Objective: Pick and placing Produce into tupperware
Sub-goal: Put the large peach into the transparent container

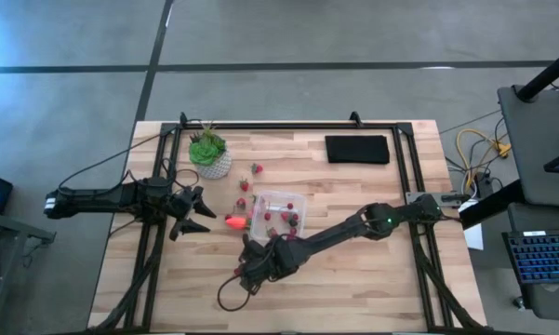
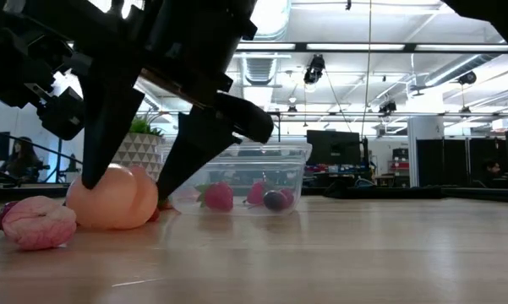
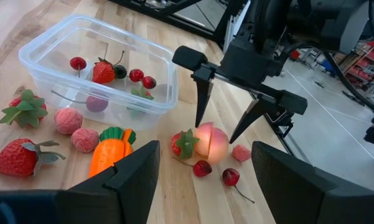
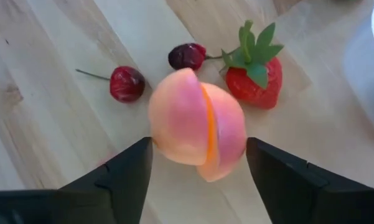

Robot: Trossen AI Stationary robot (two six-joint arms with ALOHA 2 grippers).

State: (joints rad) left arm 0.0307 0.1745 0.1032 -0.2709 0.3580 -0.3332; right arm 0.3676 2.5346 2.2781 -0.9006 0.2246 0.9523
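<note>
Nearest the low camera lies a wrinkled pink fruit piece [image 2: 38, 222] on the counter [image 2: 338, 253], and just behind it sits the peach [image 2: 114, 198], a round pink-orange fruit with a seam down its middle. Right tool [image 3: 231, 124] stands over that peach with 1 finger on each side, its jaws spread and not yet pressing the skin as far as I can see; the right wrist view shows the fruit between the dark fingertips. I would judge this the moment just ahead of a squeeze, the straddle set so the fingers close across the fruit's width.

Tupperware [image 3: 62, 46] sits just beyond the peach, open-topped, already holding a strawberry [image 3: 103, 71], a few cherries [image 3: 142, 78] and a pale purple piece. Its place so near the loose produce keeps each carry short. Outside it lie 2 more strawberries, a carrot [image 3: 109, 151], 3 pink lumps, another strawberry [image 4: 254, 82] touching or nearly touching the peach, and 2 dark cherries [image 4: 127, 84] close by.

Those neighbours matter: a closing finger could nudge the berry or roll a cherry.

Left tool [image 1: 193, 213] waits at the left of the counter, released, jaws wide and empty, pointed toward the pile. A potted plant [image 1: 209, 152] and a black pad [image 1: 357, 149] sit toward the far edge, clear of the work.
</note>
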